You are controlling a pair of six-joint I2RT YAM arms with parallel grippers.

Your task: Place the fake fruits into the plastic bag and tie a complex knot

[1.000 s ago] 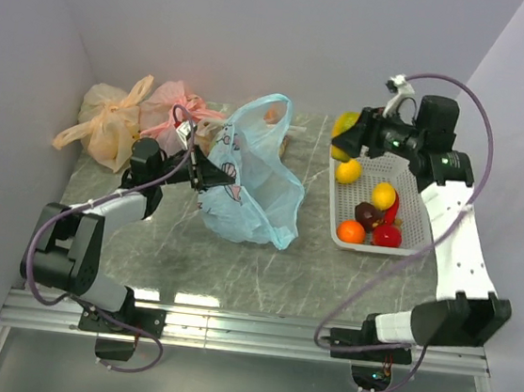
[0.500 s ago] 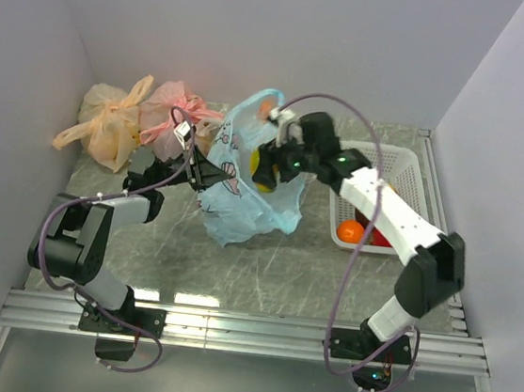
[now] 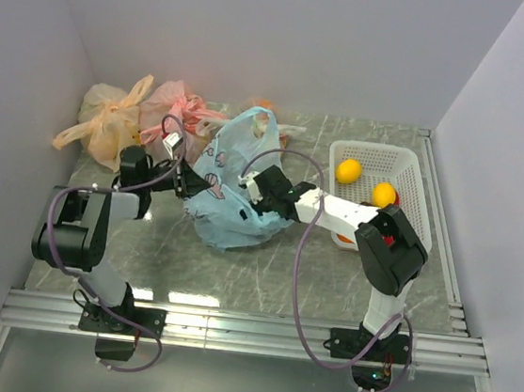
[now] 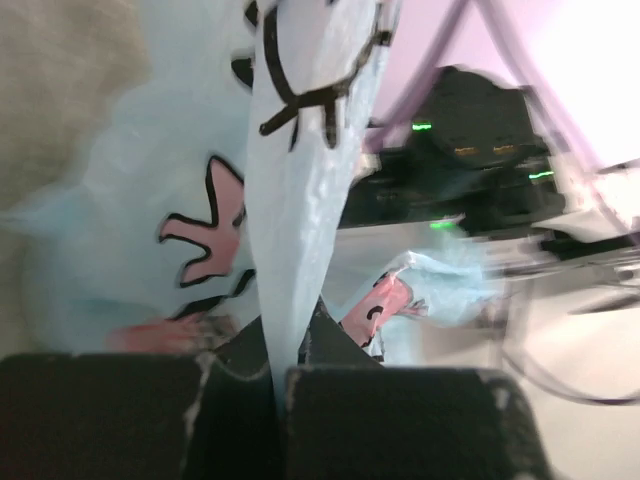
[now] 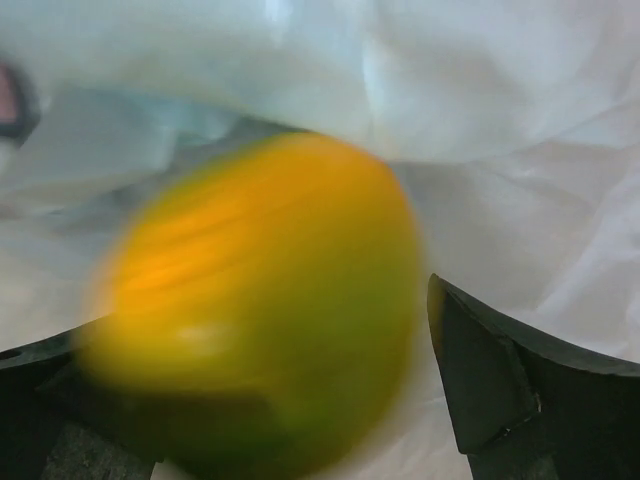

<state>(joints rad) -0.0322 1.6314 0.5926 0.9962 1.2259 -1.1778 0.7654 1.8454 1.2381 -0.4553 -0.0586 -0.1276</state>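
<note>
While left hand (image 4: 280,372) pinches bag (image 4: 300,200), right hand (image 5: 270,395) gapes around fruit (image 5: 260,290).

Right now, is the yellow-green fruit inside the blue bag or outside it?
Inside: the right wrist view shows blue bag plastic all around the yellow-green fruit.

Your left arm (image 3: 100,208) sits folded at the elbow, forearm reaching low to the right. The left pincer (image 3: 185,183) is pinched tight on a fold of the plastic bag (image 3: 230,223). Your right arm (image 3: 341,211) stretches far leftward, wrist low, and the right pincer (image 3: 258,197) has its fingers (image 5: 498,392) spread apart.
</note>
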